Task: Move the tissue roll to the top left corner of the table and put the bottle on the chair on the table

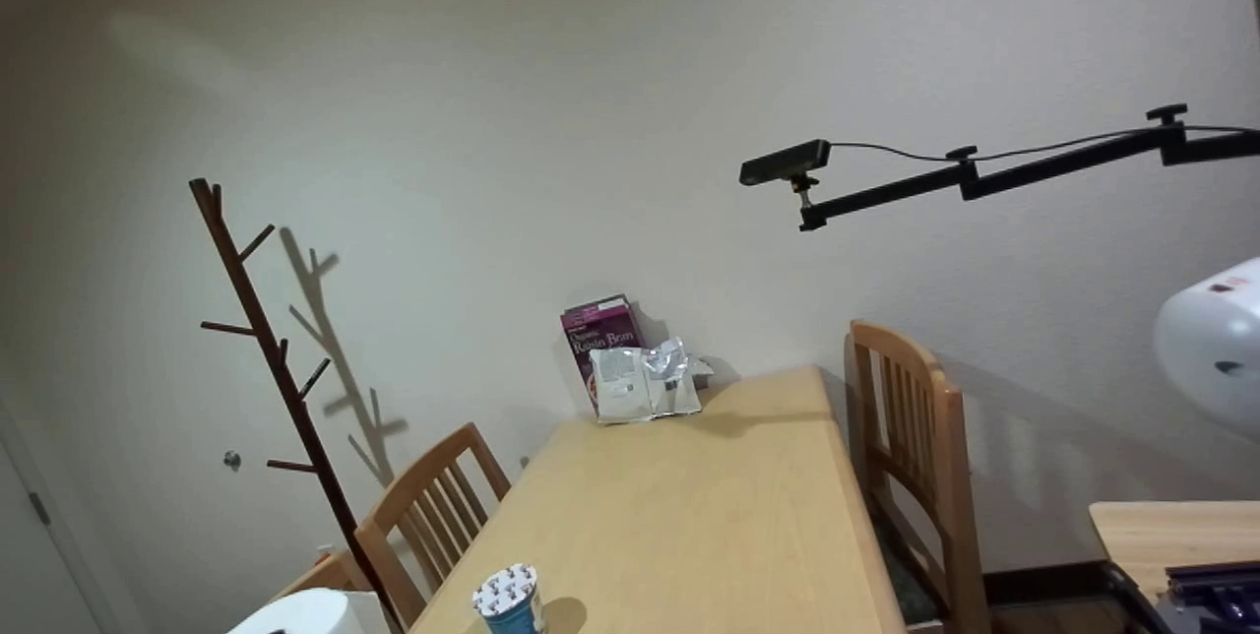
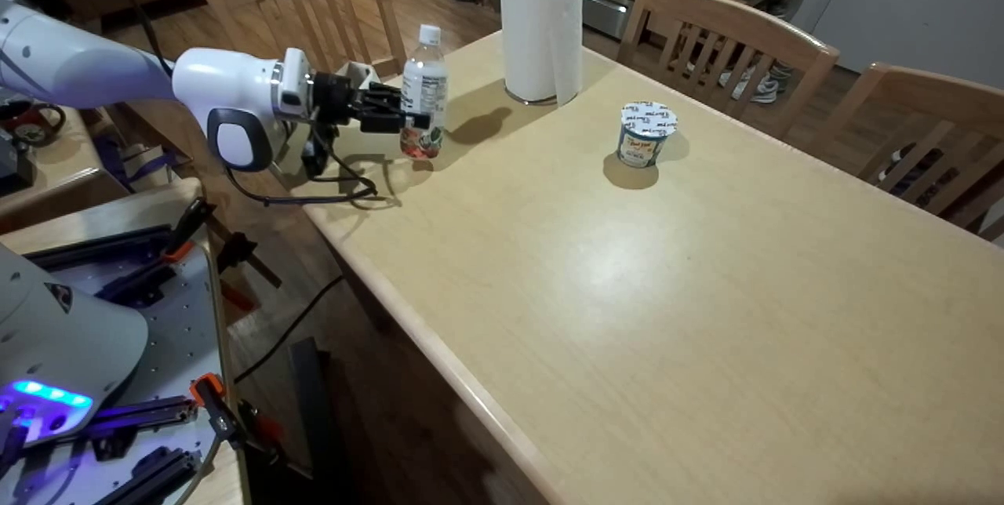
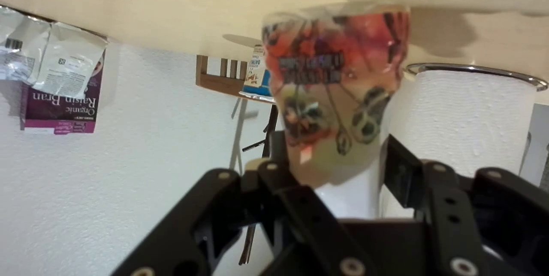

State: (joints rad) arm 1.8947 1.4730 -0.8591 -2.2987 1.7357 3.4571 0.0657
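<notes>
The bottle (image 2: 425, 85) is clear with a white cap and a colourful label. It stands upright at the table's near end in an exterior view, its base at or just over the tabletop; I cannot tell if it touches. My gripper (image 2: 416, 118) is shut around its middle from the side. In the wrist view, which is upside down, the bottle (image 3: 334, 74) sits between the two fingers of the gripper (image 3: 336, 160). The white tissue roll (image 2: 541, 19) stands on its holder at a table corner beyond the bottle. It also shows in the wrist view (image 3: 467, 126), and its top shows in an exterior view (image 1: 305, 614).
A blue paper cup (image 2: 645, 136) stands on the table (image 2: 627, 317) beyond the bottle. A cereal box (image 1: 600, 334) and silver pouches (image 1: 640, 388) stand at the wall end. Chairs (image 2: 729, 27) line the table edges; one chair (image 2: 314, 19) is behind the gripper. A cable (image 2: 314, 195) hangs below the wrist.
</notes>
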